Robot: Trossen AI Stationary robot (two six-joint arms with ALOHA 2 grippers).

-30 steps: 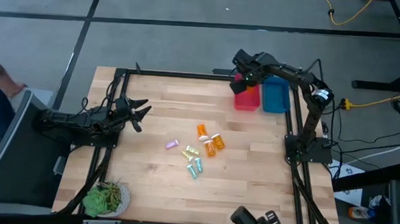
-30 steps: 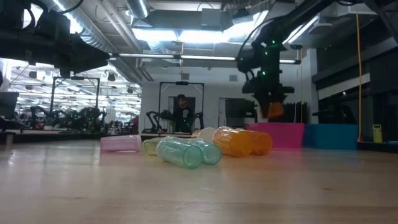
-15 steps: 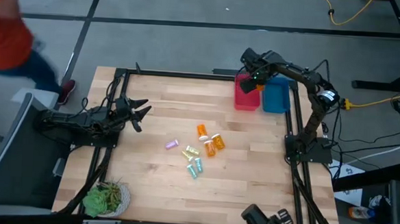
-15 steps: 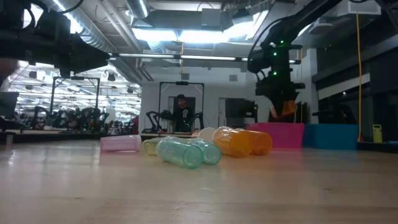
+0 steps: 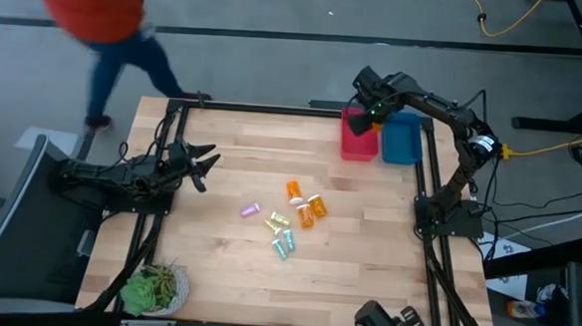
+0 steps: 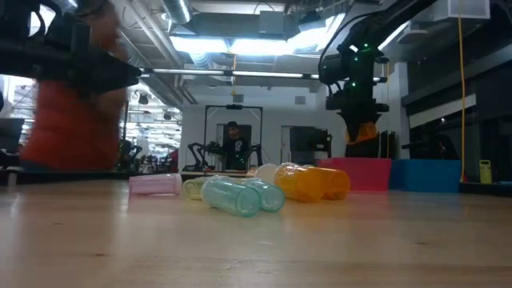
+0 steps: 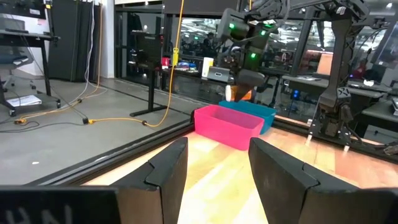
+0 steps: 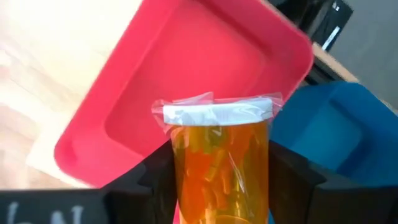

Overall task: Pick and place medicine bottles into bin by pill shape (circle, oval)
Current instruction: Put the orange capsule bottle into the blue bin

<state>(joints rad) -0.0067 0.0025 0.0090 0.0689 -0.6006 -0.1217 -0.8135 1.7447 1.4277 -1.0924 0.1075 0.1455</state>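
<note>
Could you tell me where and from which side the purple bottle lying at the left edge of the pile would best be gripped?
The purple bottle lies on its side, slightly apart from the yellow bottle. Probably best to come straight down from above and close across the middle of its cylindrical body, fingers on the two long sides. The idle left end effector is the nearer; the right end effector holds an orange bottle over the pink bin.

Two bins point(image 5: 380, 140) side by side at the tabletop's point(image 5: 226, 259) one o'clock corner, bottles point(image 5: 290, 217) clustered at centre, potted plant point(image 5: 151, 287) at seven o'clock, right gripper point(image 5: 371, 109) above the left-hand bin point(image 5: 359, 142), left gripper point(image 5: 205, 166) at nine o'clock.

Pink bin point(image 5: 358, 140) open from above — blue bin point(image 5: 402, 141) touching beside.
</note>
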